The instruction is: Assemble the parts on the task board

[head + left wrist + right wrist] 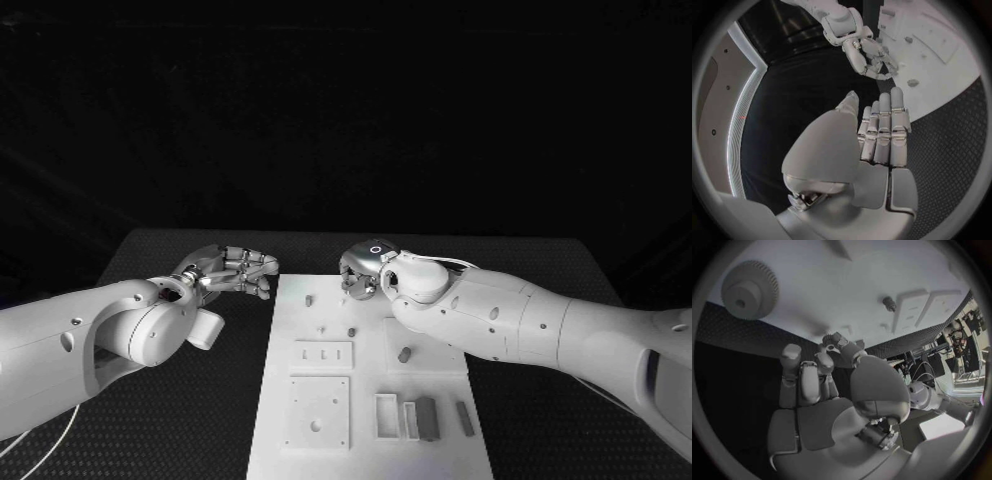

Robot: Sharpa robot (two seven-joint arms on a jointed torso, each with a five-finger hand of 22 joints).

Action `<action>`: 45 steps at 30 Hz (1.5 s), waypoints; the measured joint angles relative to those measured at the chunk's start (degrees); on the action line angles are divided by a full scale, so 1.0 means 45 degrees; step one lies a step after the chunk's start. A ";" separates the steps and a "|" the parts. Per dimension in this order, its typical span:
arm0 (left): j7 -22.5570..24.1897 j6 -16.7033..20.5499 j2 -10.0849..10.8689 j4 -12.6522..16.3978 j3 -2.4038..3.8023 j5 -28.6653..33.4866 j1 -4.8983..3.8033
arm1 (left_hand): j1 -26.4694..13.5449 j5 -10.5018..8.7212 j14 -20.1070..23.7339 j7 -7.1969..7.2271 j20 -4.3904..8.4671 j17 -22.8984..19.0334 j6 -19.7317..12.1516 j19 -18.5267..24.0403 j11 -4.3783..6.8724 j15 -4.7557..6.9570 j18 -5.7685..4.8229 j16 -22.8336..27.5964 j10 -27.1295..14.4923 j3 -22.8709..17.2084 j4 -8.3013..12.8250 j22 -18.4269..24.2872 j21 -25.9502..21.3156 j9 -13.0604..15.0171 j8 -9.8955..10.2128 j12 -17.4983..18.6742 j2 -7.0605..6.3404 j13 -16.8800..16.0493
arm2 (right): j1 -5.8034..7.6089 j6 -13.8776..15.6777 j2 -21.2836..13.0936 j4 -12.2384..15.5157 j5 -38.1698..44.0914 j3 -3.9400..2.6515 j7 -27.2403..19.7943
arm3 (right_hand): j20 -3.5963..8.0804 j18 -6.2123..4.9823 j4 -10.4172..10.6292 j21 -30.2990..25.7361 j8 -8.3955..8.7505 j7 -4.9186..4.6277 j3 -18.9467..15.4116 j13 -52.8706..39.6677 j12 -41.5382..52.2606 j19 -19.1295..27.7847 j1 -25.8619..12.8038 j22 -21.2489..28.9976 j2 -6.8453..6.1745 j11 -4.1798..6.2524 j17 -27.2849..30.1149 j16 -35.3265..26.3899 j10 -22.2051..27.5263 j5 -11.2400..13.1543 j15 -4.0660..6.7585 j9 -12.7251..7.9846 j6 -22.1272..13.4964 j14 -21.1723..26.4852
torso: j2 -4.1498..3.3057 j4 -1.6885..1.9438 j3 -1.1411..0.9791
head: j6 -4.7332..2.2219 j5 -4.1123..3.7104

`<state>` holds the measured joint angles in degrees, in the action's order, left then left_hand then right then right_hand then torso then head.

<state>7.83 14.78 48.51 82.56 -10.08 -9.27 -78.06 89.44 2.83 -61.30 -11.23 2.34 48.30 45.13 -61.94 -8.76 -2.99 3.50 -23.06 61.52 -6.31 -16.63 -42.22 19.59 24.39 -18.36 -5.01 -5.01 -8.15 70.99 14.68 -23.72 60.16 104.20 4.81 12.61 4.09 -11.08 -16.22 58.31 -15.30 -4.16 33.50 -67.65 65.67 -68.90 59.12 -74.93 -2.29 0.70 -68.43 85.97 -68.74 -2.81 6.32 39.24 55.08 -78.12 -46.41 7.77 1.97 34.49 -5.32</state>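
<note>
Near parts: small grey oblong blocks (424,418) lie beside a shallow white open frame (387,415) at the near right of the white flat task board (433,450); one square plate with holes (319,410) and one oblong slotted plate sit at its near left.
Mid parts: short grey pegs (405,353) lie loose at the board's middle.
Far part: a grey toothed gear (749,289) rests flat near the board's far edge.
Handling: the parts look light, rigid and smooth, likely to slip; I would pinch a block across its long sides, the gear at its rim.
Left hand (231,271): hovers over the counter (188,420) just off the board's far left edge, fingers part curled and together, holding nothing.
Right hand (366,266): over the board's far edge, fingers curled downward; it most likely pinches a small part.
Surface: dark textured counter, good grip; the board itself is slick.
Room: dark behind.
</note>
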 measured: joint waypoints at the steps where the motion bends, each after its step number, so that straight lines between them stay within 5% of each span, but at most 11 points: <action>1: 0.0000 -0.0001 0.0000 0.0000 0.0000 -0.0001 -0.0002 | 0.0000 0.0000 0.0000 0.0000 0.0000 0.0003 0.0000 0.0000 0.0000 0.0000 0.0000 0.0000 -0.0001 0.0000 0.0000 0.0000 0.0000 0.0000 0.0000 0.0035 0.0000 0.0000 | -0.0005 0.0006 0.0012 -0.0015 0.0000 0.0002 0.0006 | 0.0000 0.0002 0.0000 0.0000 0.0000 0.0000 0.0000 0.0003 0.0000 0.0000 0.0000 0.0000 0.0000 0.0000 0.0014 0.0000 0.0000 0.0000 0.0000 -0.0002 0.0000 0.0000 | -0.0001 0.0001 -0.0001 | 0.0004 0.0000; 14: -0.0013 -0.0012 0.0001 -0.0014 0.0000 -0.0008 -0.0021 | 0.0000 0.0000 -0.0034 0.0000 -0.0002 0.0021 0.0000 -0.0001 -0.0023 -0.0033 0.0000 0.0009 0.0029 0.0000 0.0000 -0.0014 0.0000 0.0001 0.0000 0.0035 0.0000 0.0000 | -0.0040 0.0156 0.0016 -0.0054 -0.0100 0.0024 0.0020 | -0.0003 0.0002 0.0098 -0.0187 0.0298 -0.0255 0.0026 0.0321 -0.0606 0.0001 -0.0131 0.0000 -0.0534 -0.0194 0.0418 -0.0134 0.0310 -0.0004 -0.0111 -0.0099 -0.0256 0.0179 | -0.0001 -0.0012 -0.0001 | 0.0034 0.0028; 17: -0.0016 -0.0013 0.0006 -0.0014 0.0000 -0.0009 -0.0028 | 0.0000 0.0000 -0.0033 0.0000 -0.0002 0.0032 0.0000 -0.0001 -0.0023 -0.0033 0.0000 0.0009 0.0029 0.0000 0.0000 -0.0015 0.0000 0.0001 0.0000 0.0035 0.0000 0.0000 | -0.0042 0.0162 -0.0013 -0.0053 -0.0175 0.0026 0.0016 | -0.0005 0.0003 0.0202 -0.0261 0.0768 -0.0658 0.0059 0.0344 -0.0643 0.0003 -0.0117 0.0000 -0.0716 -0.0298 0.0461 -0.0134 0.0443 -0.0004 -0.0195 -0.0310 -0.0658 0.0305 | -0.0001 -0.0017 0.0001 | 0.0033 0.0031; 21: -0.0019 -0.0015 0.0016 -0.0014 0.0000 -0.0010 -0.0032 | 0.0000 0.0000 -0.0033 0.0000 -0.0003 0.0032 0.0000 -0.0002 -0.0023 -0.0033 0.0001 0.0009 0.0029 0.0000 0.0000 -0.0016 0.0000 0.0001 0.0000 0.0035 0.0000 0.0000 | -0.0043 0.0232 -0.0123 0.0023 -0.0266 0.0027 0.0009 | -0.0010 0.0011 0.0335 -0.0261 0.0959 -0.0877 0.0054 0.0345 -0.0703 0.0007 -0.0182 0.0000 -0.1057 -0.0454 0.0518 -0.0134 0.0417 -0.0004 -0.0314 -0.0437 -0.0888 0.0323 | -0.0001 -0.0017 0.0002 | 0.0016 0.0035; 28: -0.0027 -0.0015 0.0065 -0.0021 0.0001 -0.0012 -0.0039 | 0.0000 0.0000 -0.0032 0.0000 -0.0004 0.0032 0.0000 -0.0003 -0.0022 -0.0032 0.0001 0.0010 0.0029 -0.0029 0.0029 -0.0016 0.0000 0.0002 0.0000 0.0035 0.0000 0.0000 | -0.0041 0.0556 -0.0853 0.0905 -0.0388 0.0022 0.0005 | -0.0022 0.0012 0.0683 -0.0312 0.1026 -0.0943 0.0173 0.0345 -0.0702 0.0018 -0.0182 0.0000 -0.1355 -0.0521 0.0526 -0.0134 0.0396 -0.0004 -0.0405 -0.0569 -0.1092 0.0327 | 0.0001 -0.0026 -0.0009 | -0.0020 0.0037; 36: -0.0034 -0.0015 0.0197 0.0000 0.0000 -0.0014 -0.0043 | 0.0000 0.0000 -0.0030 0.0000 -0.0005 0.0067 0.0000 -0.0003 -0.0021 -0.0030 0.0000 0.0057 0.0029 -0.0029 0.0029 -0.0027 0.0000 0.0002 0.0000 0.0035 0.0000 0.0000 | 0.0198 0.0881 -0.2409 0.2192 -0.0524 -0.0200 0.0129 | 0.0018 0.0012 0.1081 -0.0312 0.1026 -0.0942 0.0306 0.0345 -0.0702 -0.0071 -0.0184 0.0000 -0.1848 -0.0567 0.0473 -0.0134 0.0350 -0.0004 -0.0449 -0.0618 -0.1092 0.0281 | 0.0004 -0.0033 -0.0020 | -0.0111 0.0027; 41: -0.0036 -0.0011 0.0235 -0.0011 -0.0003 -0.0015 -0.0043 | 0.0001 0.0000 -0.0029 0.0000 -0.0006 0.0067 0.0000 -0.0003 -0.0019 -0.0029 0.0001 0.0058 0.0028 -0.0029 0.0029 -0.0026 0.0000 0.0002 0.0000 0.0035 0.0000 0.0000 | 0.0404 0.0886 -0.3367 0.2669 -0.0757 -0.0285 0.0131 | 0.0023 0.0012 0.1431 -0.0312 0.1026 -0.0836 0.0262 0.0345 -0.0702 -0.0120 -0.0293 0.0001 -0.2805 -0.0511 0.0480 -0.0134 0.0294 -0.0004 -0.0406 -0.0661 -0.1025 0.0237 | 0.0004 -0.0088 -0.0043 | -0.0173 0.0052; 45: -0.0036 -0.0012 0.0226 -0.0026 -0.0003 -0.0016 -0.0045 | 0.0000 0.0000 -0.0027 0.0000 -0.0007 0.0067 0.0000 -0.0004 -0.0018 -0.0027 0.0001 0.0058 0.0028 -0.0029 0.0029 -0.0026 0.0000 0.0003 0.0000 0.0035 0.0000 0.0000 | 0.0511 0.0762 -0.3872 0.3017 -0.1005 -0.0300 0.0116 | 0.0023 0.0013 0.1762 -0.0371 0.1026 -0.0823 0.0182 0.0344 -0.0702 -0.0123 -0.0612 0.0000 -0.3125 -0.0495 0.0494 -0.0134 0.0278 -0.0004 -0.0404 -0.0697 -0.1013 0.0234 | 0.0004 -0.0111 -0.0057 | -0.0208 0.0055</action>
<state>7.67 14.73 49.53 82.44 -10.10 -9.34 -78.26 89.44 2.83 -61.42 -11.23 2.31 48.60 45.14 -61.96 -8.84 -3.11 3.51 -22.80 61.65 -6.44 -16.50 -42.33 19.59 24.40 -18.36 -4.86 -5.01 -8.15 73.29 18.11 -41.14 73.74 99.68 3.46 13.14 4.19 -11.02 -8.29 56.64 -10.68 -7.87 34.32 -66.11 62.51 -69.45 56.37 -74.93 -16.35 -1.53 -66.21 85.37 -67.49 -2.83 4.50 36.11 50.52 -77.07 -46.40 7.27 1.71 33.55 -5.08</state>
